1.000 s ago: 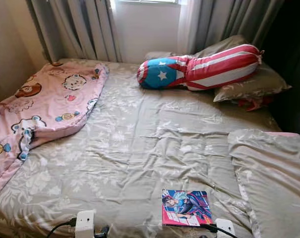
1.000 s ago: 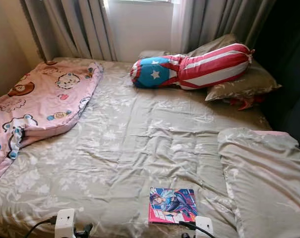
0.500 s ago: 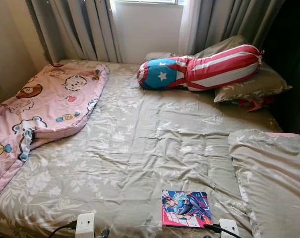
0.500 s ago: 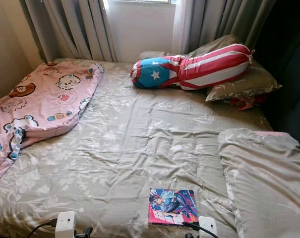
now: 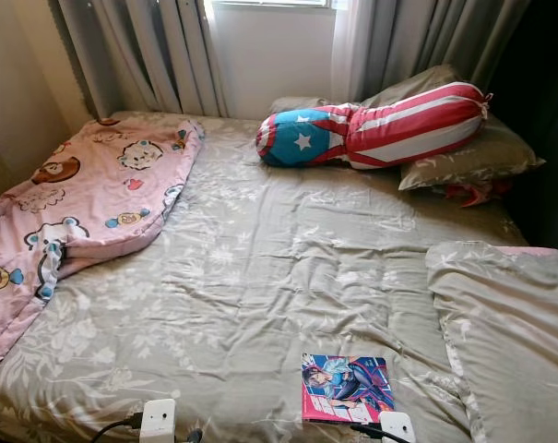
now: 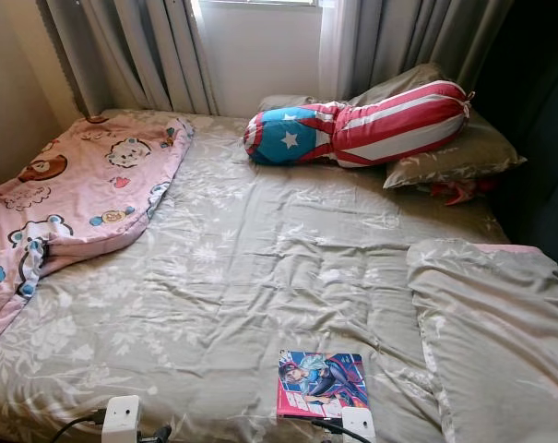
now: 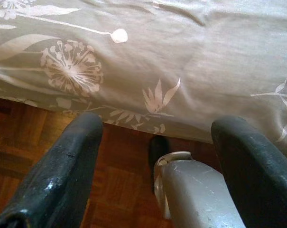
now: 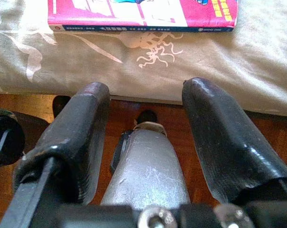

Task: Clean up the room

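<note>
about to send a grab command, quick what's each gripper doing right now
Left gripper: open, holding nothing, low at the bed's near edge.
Right gripper: open, holding nothing, just short of the comic book.

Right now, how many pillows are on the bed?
3: a striped bolster by the window, a grey pillow under it, another at the right edge. More may be hidden.

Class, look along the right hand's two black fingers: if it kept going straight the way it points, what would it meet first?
Most likely the hanging edge of the grey floral bedsheet, just below the blue-spined comic book lying at the bed's edge. The right hand is open and aimed at that edge; depth is unclear, so it might reach the book first.
</note>
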Tool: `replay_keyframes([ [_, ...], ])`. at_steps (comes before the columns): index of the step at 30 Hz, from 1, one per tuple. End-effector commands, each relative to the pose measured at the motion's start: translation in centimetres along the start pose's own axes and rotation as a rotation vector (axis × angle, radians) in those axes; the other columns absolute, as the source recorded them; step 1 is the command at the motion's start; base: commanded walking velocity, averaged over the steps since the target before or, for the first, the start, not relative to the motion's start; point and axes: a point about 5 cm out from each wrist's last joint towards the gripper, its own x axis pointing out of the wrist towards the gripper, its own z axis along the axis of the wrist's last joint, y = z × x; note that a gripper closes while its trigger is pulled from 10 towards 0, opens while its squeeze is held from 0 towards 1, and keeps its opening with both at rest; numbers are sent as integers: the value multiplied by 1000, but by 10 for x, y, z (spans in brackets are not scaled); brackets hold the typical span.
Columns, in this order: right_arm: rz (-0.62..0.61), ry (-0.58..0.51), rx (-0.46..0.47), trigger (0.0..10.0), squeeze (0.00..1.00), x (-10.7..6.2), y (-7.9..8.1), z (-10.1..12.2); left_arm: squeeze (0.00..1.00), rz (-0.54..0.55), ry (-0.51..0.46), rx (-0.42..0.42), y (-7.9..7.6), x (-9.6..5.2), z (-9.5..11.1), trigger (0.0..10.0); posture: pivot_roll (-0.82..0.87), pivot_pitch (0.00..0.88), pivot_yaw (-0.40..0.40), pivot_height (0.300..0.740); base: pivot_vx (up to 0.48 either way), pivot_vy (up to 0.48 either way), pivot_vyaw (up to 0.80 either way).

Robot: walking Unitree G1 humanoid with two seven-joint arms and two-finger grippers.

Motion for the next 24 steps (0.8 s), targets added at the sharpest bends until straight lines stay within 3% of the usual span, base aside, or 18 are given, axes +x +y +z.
replay_keyframes([
  [1,4,2,-16,10000,0,0,3,-2,0,15,38,-7,5,-2,-9,10000,47,0,-17,740,0,0,800],
  [4,-5,1,-15,10000,0,0,-3,-1,0,19,41,-9,6,-3,-10,10000,49,0,-13,740,0,0,800],
  [24,-5,1,-15,10000,0,0,-3,-1,0,19,41,-9,6,-3,-10,10000,49,0,-13,740,0,0,800],
])
